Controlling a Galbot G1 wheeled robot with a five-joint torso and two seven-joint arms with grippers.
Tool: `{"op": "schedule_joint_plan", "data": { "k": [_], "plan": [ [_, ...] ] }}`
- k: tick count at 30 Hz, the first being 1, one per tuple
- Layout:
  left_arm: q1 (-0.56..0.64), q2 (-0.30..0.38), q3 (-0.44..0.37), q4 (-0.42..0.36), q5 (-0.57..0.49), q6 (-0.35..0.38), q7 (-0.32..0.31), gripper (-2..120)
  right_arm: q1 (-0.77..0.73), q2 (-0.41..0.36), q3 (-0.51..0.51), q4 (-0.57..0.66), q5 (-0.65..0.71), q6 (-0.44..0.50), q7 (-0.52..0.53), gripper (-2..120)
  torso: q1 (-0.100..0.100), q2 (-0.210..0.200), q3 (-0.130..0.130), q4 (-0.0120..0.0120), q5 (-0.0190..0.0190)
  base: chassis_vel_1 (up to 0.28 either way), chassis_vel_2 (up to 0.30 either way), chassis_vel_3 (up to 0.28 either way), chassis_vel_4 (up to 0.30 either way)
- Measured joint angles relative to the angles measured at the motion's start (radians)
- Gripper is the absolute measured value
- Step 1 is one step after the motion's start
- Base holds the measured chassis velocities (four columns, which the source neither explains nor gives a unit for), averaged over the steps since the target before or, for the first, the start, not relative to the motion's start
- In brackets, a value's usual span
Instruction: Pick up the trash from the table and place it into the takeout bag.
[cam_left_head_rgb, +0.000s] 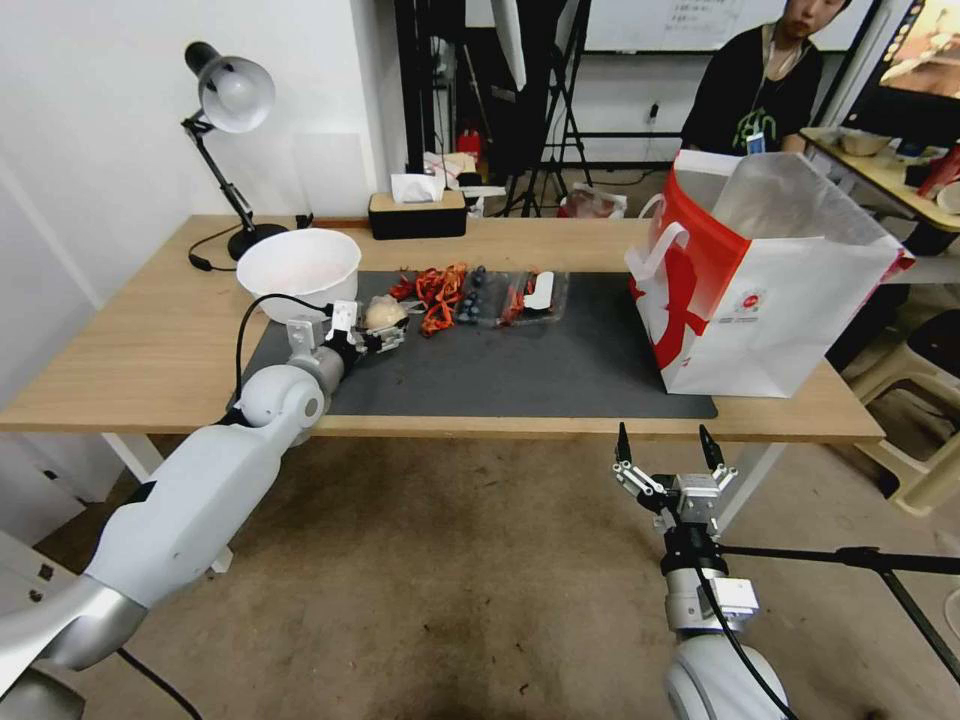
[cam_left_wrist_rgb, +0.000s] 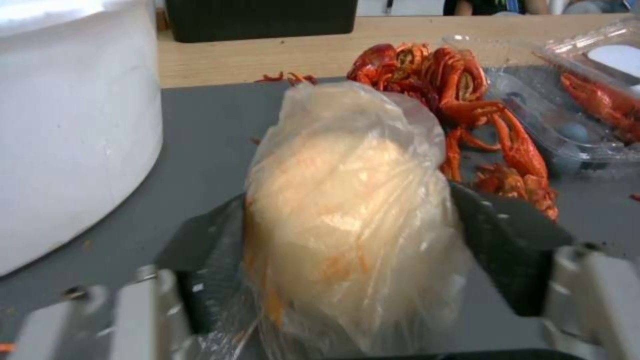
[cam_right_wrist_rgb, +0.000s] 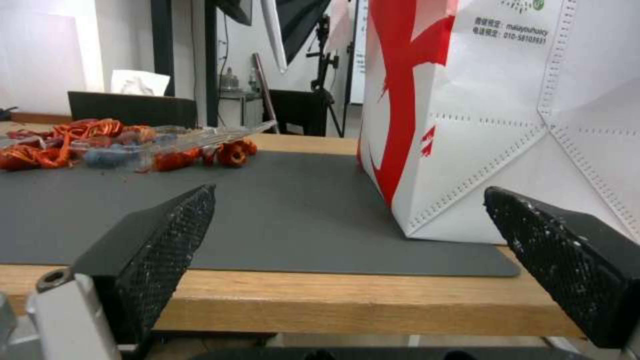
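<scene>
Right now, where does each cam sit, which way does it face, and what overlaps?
Head: above, looking forward and down on the table; left pincer at the wrapped ball, right pincer parked short of the near edge.
Left wrist: behind its fingers, which are closing on both sides of the ball.
Right wrist: at table-edge height, facing the takeout bag, fingers spread.
Shared: grey mat in all; bag in head and right wrist.

This is looking like a lab or studio workroom: a light-wood table (cam_left_head_rgb: 150, 350) is standing on a bare concrete floor (cam_left_head_rgb: 450, 580), black tripods and light stands (cam_left_head_rgb: 560, 100) are crowding the back wall beneath a whiteboard (cam_left_head_rgb: 690, 20), and a desk lamp (cam_left_head_rgb: 228, 110) is sitting beside a tissue box (cam_left_head_rgb: 417, 205).
</scene>
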Motion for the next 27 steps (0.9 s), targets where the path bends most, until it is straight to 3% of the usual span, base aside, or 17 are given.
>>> {"op": "schedule_joint_plan", "data": {
  "k": [2,6,7,10,11,16,19,22,23,26,27],
  "plan": [
    [0.0,0.005,0.002,-0.003,0.0,0.0,0.004,60,-0.002,0.0,0.0,0.0,-0.002,0.0,0.001,100,0.0,0.0,0.0,0.0,0.0,0.0,0.0,0.0,0.0],
    [0.004,0.01,0.003,-0.006,0.006,-0.002,0.012,50,-0.005,0.001,0.0,0.0,-0.003,0.0,0.002,100,0.0,0.0,0.0,0.0,0.0,0.0,0.0,0.0,0.0],
    [0.007,0.014,0.005,-0.008,0.014,-0.007,0.02,41,-0.005,0.001,0.0,0.0,-0.003,0.001,0.002,100,0.0,0.0,0.0,0.0,0.0,0.0,0.0,0.0,0.0],
    [0.009,0.017,0.007,-0.009,0.024,-0.017,0.029,35,-0.005,0.001,0.0,0.0,-0.004,0.002,0.003,100,0.0,0.0,0.0,0.0001,-0.0001,0.0,0.0,0.0,0.0],
    [0.01,0.019,0.008,-0.009,0.034,-0.025,0.039,27,-0.005,0.001,0.0,0.0,-0.004,0.002,0.003,100,0.0,0.0,0.0,0.0,-0.0001,0.0,0.0,0.0,0.0],
    [0.01,0.026,0.009,-0.009,0.059,-0.055,0.064,15,-0.005,0.001,0.0,0.0,-0.005,0.002,0.004,100,0.0,0.0,0.0,0.0,-0.0001,0.0,0.0,0.0,0.0],
    [-0.001,0.043,0.01,-0.022,0.08,-0.118,0.111,5,-0.005,0.003,-0.002,0.0,-0.006,0.003,0.005,100,0.0,0.0,0.0,0.0001,-0.0001,0.0,0.0,0.0,0.0],
    [-0.016,0.049,0.013,-0.026,0.08,-0.154,0.142,5,-0.004,0.004,-0.002,0.0,-0.007,0.003,0.005,100,0.0,0.0,0.0,0.0001,-0.0001,0.0,0.0,0.0,0.0],
    [-0.038,0.052,0.022,-0.024,0.062,-0.197,0.19,5,-0.004,0.006,-0.003,-0.001,-0.008,0.004,0.005,100,0.0,0.0,0.0,0.0001,-0.0001,0.0,0.0,0.0,0.0],
    [-0.067,0.053,0.038,-0.014,0.04,-0.241,0.236,5,-0.003,0.007,-0.004,-0.002,-0.008,0.004,0.005,100,0.0,0.0,0.0,0.0001,0.0,0.0,0.0,0.0,0.0],
    [-0.103,0.046,0.06,0.006,0.012,-0.287,0.303,5,-0.002,0.009,-0.004,-0.004,-0.009,0.005,0.005,100,0.0,0.0,0.0,0.0002,0.0,0.0,0.0,0.0,0.0]
  ]
}}
